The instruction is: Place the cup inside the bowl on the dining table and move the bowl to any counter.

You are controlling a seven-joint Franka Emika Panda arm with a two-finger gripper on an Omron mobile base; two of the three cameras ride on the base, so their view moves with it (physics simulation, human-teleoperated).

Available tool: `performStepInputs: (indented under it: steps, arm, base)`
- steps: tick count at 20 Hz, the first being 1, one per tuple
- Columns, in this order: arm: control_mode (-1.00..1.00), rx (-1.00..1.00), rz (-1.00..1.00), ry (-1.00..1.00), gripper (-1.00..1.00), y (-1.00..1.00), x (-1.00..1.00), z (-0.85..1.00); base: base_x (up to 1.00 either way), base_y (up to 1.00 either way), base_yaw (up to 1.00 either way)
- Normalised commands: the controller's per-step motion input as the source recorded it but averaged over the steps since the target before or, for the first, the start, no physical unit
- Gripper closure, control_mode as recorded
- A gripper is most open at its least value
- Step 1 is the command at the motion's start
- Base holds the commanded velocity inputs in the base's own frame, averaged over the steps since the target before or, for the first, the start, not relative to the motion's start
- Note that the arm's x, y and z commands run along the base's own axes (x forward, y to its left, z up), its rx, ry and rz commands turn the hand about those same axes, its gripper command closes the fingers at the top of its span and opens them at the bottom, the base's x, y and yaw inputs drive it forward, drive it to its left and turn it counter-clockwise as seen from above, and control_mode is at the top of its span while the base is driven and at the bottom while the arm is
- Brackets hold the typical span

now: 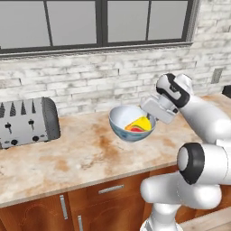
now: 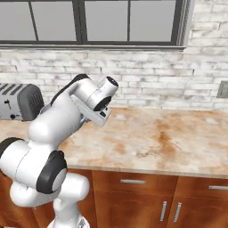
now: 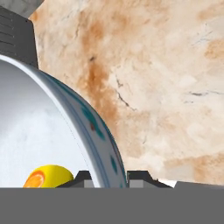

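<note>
The bowl [image 1: 127, 122], white inside and blue-grey patterned outside, hangs tilted just over the counter [image 1: 81, 155], its mouth turned toward the left base camera. The yellow cup [image 1: 141, 123] with its red patch lies inside it. My gripper [image 1: 150, 118] is shut on the bowl's right rim. In the hand view the rim of the bowl [image 3: 98, 140] passes between the two fingertips [image 3: 83, 176] of my gripper [image 3: 109, 177], and the cup [image 3: 49, 176] sits low inside. I cannot tell whether the bowl touches the stone. The dining table is out of view.
A dark grey toaster [image 1: 28, 122] stands at the left on the counter, also seen as toaster [image 2: 18, 101]. A white brick wall with a window runs behind. Bare counter [image 2: 169, 136] stretches to the right, with wood drawers [image 2: 133, 182] below.
</note>
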Motion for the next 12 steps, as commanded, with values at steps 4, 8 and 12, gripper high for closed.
performStepInputs:
  steps: [4,8,12]
  arm:
    - [-1.0,0.0,0.0,0.02,1.0,0.0,0.2,-0.07]
    - [-1.0,0.0,0.0,0.0,1.0,0.0,0.2,-0.11]
    - [-1.0,0.0,0.0,0.0,1.0,0.0,0.21,-0.08]
  base:
    - [0.0,0.0,0.0]
    - [0.0,0.0,0.0]
    - [0.0,0.0,0.0]
